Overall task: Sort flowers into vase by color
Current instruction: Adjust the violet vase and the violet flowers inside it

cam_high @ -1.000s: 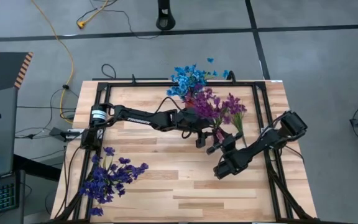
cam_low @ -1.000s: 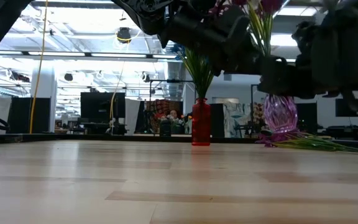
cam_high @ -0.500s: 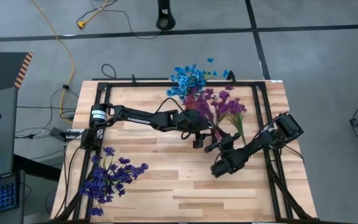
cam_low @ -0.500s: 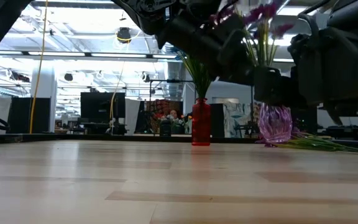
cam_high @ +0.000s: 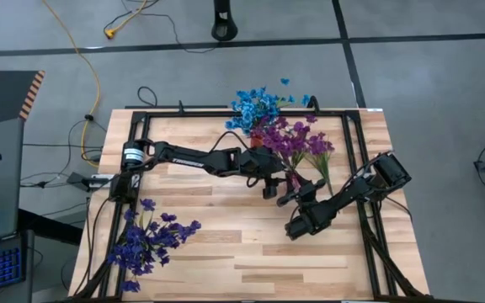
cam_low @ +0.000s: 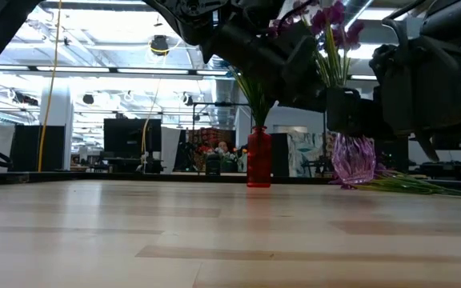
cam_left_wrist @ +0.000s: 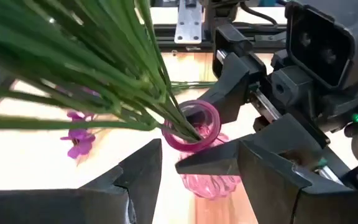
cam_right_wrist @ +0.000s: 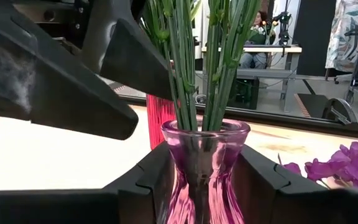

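Right gripper is clamped on the neck of the pink vase; both fingers press the glass from either side. In the low view the pink vase is held just above the table, right of the red vase. Magenta flowers stand in the pink vase, green stems bunched through its mouth.

Left gripper sits just above the pink vase's rim, jaws spread, nothing pinched between them. The stems pass beside the fingers; whether they touch, cannot tell. From above, the left gripper is at mid-table, close beside the right gripper.

Blue flowers stand at the table's far edge, just behind the magenta ones. The red vase holds green stems in the low view; their blossoms are cut off there.

Indigo flowers lie loose on the table's near-left corner, well apart from both arms. A few magenta blossoms lie on the table beside the pink vase, with loose stems to its right.
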